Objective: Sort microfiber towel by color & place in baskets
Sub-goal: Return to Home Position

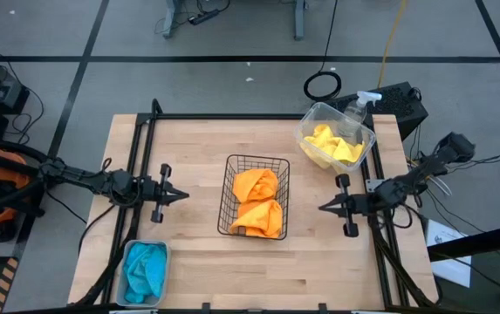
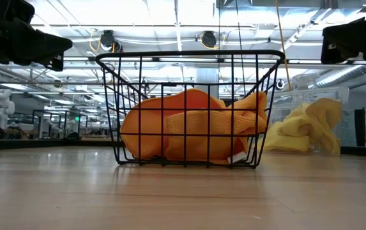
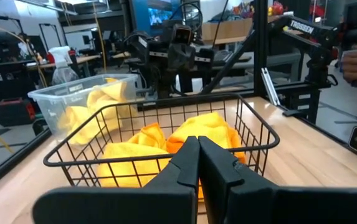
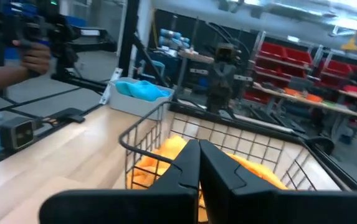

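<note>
Filling blk basket (image 1: 226, 197): orange towels (image 1: 258, 202)

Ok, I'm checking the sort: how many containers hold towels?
3: the black wire basket at the centre of the table, the clear plastic tub at a right-side corner, the grey-blue tray at a left-side corner. None seems hidden.

Both arms sit facing each other, nothing held in either one. The left arm (image 1: 84, 179) reaches in from its side, stretched out level, jaws pinched together into a point aimed at the middle. The right arm (image 1: 407, 185) mirrors it from the opposite side, with its rear part angled back, jaws closed too. On the wrist cams, the left fingers (image 3: 187, 169) and the right fingers (image 4: 187, 169) are pressed flat together, no gap.
</note>
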Motion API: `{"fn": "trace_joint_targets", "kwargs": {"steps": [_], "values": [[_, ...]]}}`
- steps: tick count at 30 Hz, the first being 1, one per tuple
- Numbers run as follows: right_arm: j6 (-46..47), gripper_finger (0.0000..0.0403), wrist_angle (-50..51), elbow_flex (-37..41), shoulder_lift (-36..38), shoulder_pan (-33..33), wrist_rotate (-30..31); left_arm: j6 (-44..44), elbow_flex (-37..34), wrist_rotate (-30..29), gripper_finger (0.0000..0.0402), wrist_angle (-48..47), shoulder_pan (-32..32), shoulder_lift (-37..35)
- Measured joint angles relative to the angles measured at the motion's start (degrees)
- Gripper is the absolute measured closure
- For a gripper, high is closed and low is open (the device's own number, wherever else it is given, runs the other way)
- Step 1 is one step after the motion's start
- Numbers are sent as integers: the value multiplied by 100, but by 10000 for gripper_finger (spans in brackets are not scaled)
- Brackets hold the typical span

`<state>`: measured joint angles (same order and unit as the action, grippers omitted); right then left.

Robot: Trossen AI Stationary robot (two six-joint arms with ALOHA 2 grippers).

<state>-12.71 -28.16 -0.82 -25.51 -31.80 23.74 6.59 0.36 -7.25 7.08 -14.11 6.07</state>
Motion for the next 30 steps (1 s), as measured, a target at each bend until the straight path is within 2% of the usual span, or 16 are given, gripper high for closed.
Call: {"fn": "trace_joint_targets", "kwargs": {"steps": [4,10,22,30], "values": [[-239,403,402,0,583,127,-474,6,-2,-13,393,38,0,0],[-511,403,867,0,1381,797,-1361,16,-2,-13,393,144,0,2],[-39,403,2192,0,2454,2288,-2858,17,-4,-26,393,112,0,0],[233,403,2236,-7,2537,2785,-2858,-16,-7,-28,393,69,0,2]]}}
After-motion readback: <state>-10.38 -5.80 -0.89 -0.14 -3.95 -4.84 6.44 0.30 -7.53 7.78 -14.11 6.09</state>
